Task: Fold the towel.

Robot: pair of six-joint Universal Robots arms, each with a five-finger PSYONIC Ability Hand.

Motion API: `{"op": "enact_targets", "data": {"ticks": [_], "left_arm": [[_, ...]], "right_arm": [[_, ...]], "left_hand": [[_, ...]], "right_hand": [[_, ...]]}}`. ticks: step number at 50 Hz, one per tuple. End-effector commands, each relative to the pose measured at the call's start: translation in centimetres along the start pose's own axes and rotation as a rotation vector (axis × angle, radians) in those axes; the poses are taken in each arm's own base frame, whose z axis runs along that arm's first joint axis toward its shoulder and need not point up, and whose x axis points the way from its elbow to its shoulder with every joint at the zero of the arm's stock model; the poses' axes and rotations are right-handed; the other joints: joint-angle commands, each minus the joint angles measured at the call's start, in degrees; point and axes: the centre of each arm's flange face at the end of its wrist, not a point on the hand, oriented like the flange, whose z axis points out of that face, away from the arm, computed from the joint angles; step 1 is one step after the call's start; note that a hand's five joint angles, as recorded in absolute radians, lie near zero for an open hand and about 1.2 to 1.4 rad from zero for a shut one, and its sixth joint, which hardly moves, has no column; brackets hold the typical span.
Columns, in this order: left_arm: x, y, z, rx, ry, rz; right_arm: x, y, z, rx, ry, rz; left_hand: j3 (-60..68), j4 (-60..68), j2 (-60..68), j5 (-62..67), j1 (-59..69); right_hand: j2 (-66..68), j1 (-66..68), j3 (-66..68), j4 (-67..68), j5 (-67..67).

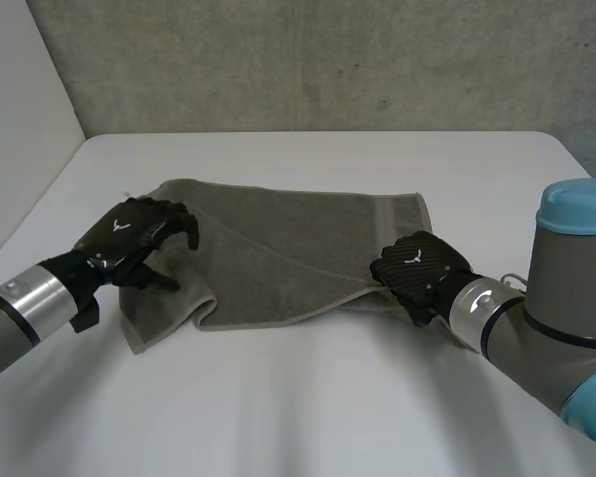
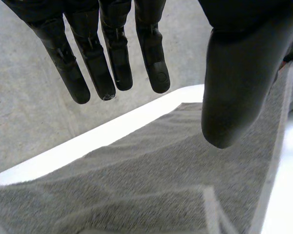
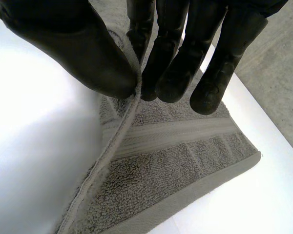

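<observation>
A grey-green towel [image 1: 298, 248] lies on the white table [image 1: 308, 407], with a front layer folded over and a diagonal edge running across it. My left hand [image 1: 129, 234] hovers over the towel's left end. In the left wrist view its fingers [image 2: 112, 53] are straight and spread from the thumb, with nothing between them and the towel [image 2: 161, 195] below. My right hand [image 1: 417, 266] is at the towel's right front corner. There its thumb [image 3: 88, 53] and fingers pinch the hem of the towel [image 3: 180, 165], lifting that edge a little.
A grey concrete wall [image 1: 328, 60] stands behind the table's far edge. Bare white tabletop surrounds the towel in front and on both sides. My right arm [image 1: 566, 318] reaches in from the right front.
</observation>
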Motion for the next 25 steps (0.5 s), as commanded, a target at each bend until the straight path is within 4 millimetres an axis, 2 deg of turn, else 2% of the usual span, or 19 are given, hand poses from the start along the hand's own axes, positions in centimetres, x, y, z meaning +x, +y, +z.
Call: {"op": "enact_targets", "data": {"ticks": [1, 5, 7, 8, 10, 11, 15, 21, 25], "left_arm": [[3.1, -0.9, -0.5, -0.008, -0.004, 0.008], [3.4, -0.1, -0.5, -0.038, -0.085, -0.001], [4.2, 1.2, -0.1, -0.084, -0.139, 0.005], [4.2, 1.2, -0.1, -0.084, -0.139, 0.005], [5.6, 2.4, 0.7, -0.118, -0.152, 0.081], [5.6, 2.4, 0.7, -0.118, -0.152, 0.081], [6.3, 4.4, 1.8, -0.144, -0.173, 0.266], [6.7, 6.5, 3.4, -0.172, -0.169, 0.408], [6.5, 6.9, 3.8, -0.178, -0.175, 0.431]], "right_arm": [[-0.5, 0.0, 0.0, 0.006, -0.007, 0.004], [-0.7, 0.1, 0.0, 0.005, -0.015, 0.011], [-0.9, 0.2, 0.0, 0.005, -0.015, 0.010], [-0.9, 0.2, 0.0, 0.005, -0.015, 0.010], [-0.9, 0.3, 0.1, 0.002, -0.016, 0.011], [-0.9, 0.3, 0.1, 0.002, -0.016, 0.011], [-1.1, 0.6, 0.1, -0.007, -0.019, 0.013], [-1.2, 0.8, 0.1, -0.009, -0.019, 0.014], [-1.3, 0.9, 0.1, -0.009, -0.019, 0.014]], "left_hand": [[-2.87, -2.73, -2.70, -0.84, -1.70], [-5.23, -5.09, -5.05, -3.19, -4.06], [-6.90, -6.76, -6.73, -4.86, -5.73], [-6.91, -6.77, -6.74, -4.87, -5.74], [-8.92, -8.78, -8.75, -6.89, -7.75], [-8.93, -8.79, -8.75, -6.89, -7.76], [-14.30, -14.17, -14.13, -12.27, -13.14], [-15.49, -15.35, -15.32, -13.46, -14.32], [-15.32, -15.18, -15.15, -13.29, -14.15]], "right_hand": [[4.44, 3.78, 3.42, 3.08, 3.07], [4.44, 3.78, 3.42, 3.08, 3.07], [4.44, 3.78, 3.42, 3.08, 3.07], [4.44, 3.78, 3.42, 3.08, 3.07], [4.44, 3.78, 3.42, 3.08, 3.07], [4.44, 3.78, 3.42, 3.08, 3.07], [4.44, 3.78, 3.42, 3.08, 3.07], [4.44, 3.78, 3.42, 3.08, 3.07], [4.44, 3.78, 3.42, 3.08, 3.07]]}}
